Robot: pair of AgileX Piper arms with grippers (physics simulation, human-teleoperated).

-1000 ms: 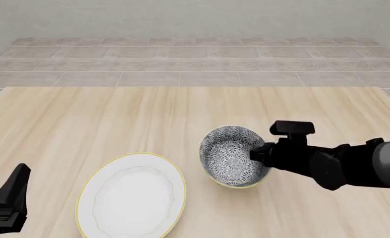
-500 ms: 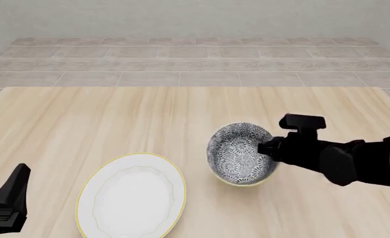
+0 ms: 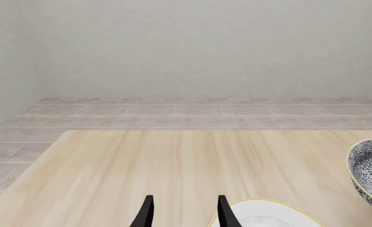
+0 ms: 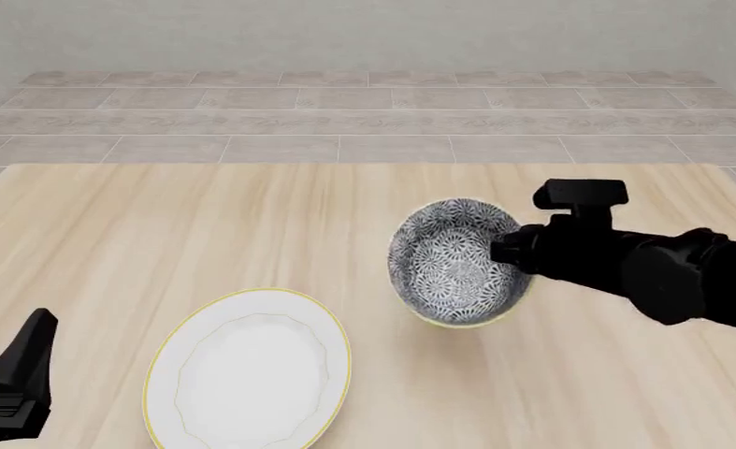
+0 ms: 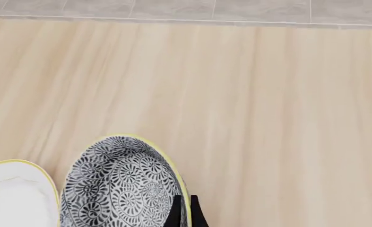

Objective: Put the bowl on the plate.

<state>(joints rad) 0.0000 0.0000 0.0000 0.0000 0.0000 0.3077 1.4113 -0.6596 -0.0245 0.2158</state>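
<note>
We see the right gripper (image 4: 508,251) reaching in level, jaws clamped on the tilted bowl's (image 4: 455,263) rim; left gripper (image 3: 184,213) low, jaws apart.

A pale wooden table (image 4: 193,234) with light lengthwise grain fills the lower part of the front view, its far edge running straight across below the floor. Beyond it lies a floor of grey-beige tiles (image 4: 342,122) laid in long rows with thin pale joints, and behind that rises a plain light grey wall (image 4: 368,33). In the left wrist view the same wall (image 3: 204,47) takes up most of the upper half above the tiled strip.
</note>
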